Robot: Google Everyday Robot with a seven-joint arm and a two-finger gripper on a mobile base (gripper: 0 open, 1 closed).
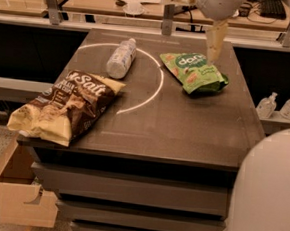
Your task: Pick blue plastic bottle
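Observation:
The blue plastic bottle (121,59) is small, clear and ribbed, with a pale label and a white cap. It lies on its side at the back left of the dark table (184,130), on a white painted arc. My gripper (214,46) hangs from the top of the view over the back right of the table. It is high above a green chip bag (192,72) and well to the right of the bottle. It holds nothing that I can see.
A brown and yellow chip bag (65,106) lies at the table's front left corner. Two small pump-top bottles (279,105) stand on a ledge to the right. A cardboard box (21,193) sits on the floor at lower left. A white rounded robot part (266,197) fills the lower right.

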